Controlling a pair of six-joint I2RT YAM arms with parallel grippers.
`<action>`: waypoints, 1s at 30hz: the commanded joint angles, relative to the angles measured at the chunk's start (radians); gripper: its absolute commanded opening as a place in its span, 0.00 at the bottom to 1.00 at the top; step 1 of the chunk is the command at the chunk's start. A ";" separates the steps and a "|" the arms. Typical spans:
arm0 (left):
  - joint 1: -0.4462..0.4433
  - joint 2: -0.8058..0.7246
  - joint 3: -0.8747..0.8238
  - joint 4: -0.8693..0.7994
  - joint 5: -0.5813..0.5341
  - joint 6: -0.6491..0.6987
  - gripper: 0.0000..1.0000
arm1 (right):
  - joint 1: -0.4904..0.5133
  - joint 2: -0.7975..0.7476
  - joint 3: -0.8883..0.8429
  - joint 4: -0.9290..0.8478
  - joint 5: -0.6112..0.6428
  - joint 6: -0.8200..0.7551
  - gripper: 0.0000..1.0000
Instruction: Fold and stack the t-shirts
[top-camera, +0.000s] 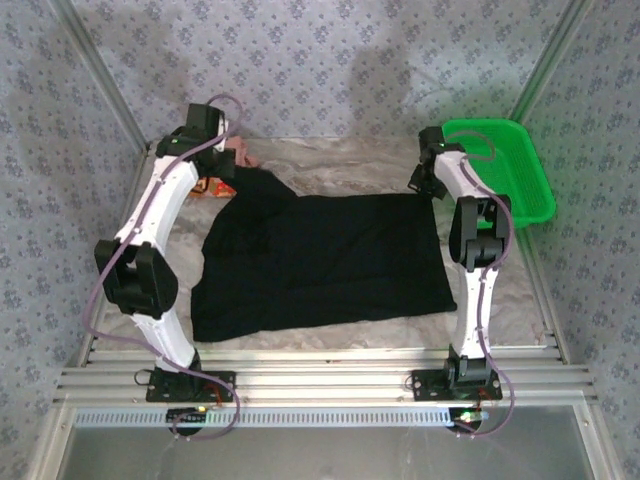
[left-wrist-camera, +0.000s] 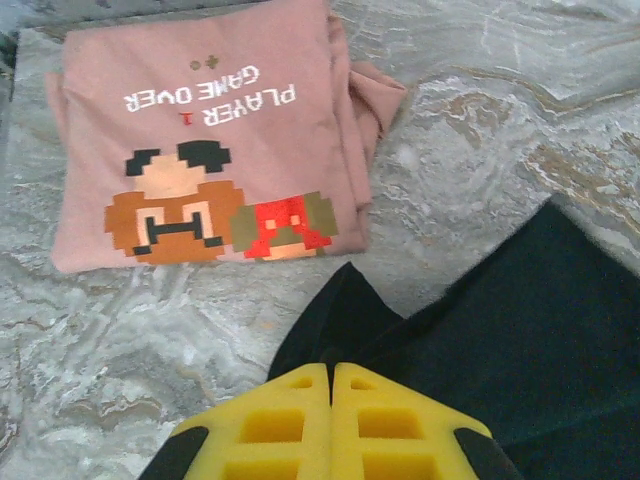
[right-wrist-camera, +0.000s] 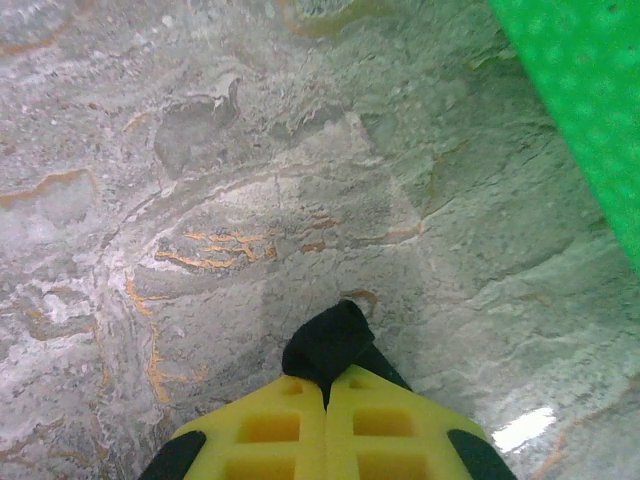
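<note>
Your marbled worktop carries the black t-shirt, spread across its middle. The green basket sits at the far right edge. The folded pink t-shirt, with its pixel face print, lies at the far left, near the black one but apart from it. Your left claw and right claw each pinch a far corner of the black shirt, pads pressed together.
</note>
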 joint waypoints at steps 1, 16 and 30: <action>0.001 -0.053 -0.018 0.029 -0.025 0.028 0.00 | -0.010 -0.076 -0.043 0.070 0.065 -0.026 0.00; 0.002 -0.134 -0.054 0.111 -0.051 0.106 0.00 | -0.021 -0.162 -0.159 0.190 0.073 -0.057 0.00; -0.016 -0.214 -0.165 0.117 0.050 0.047 0.00 | -0.022 -0.227 -0.242 0.254 0.054 -0.092 0.00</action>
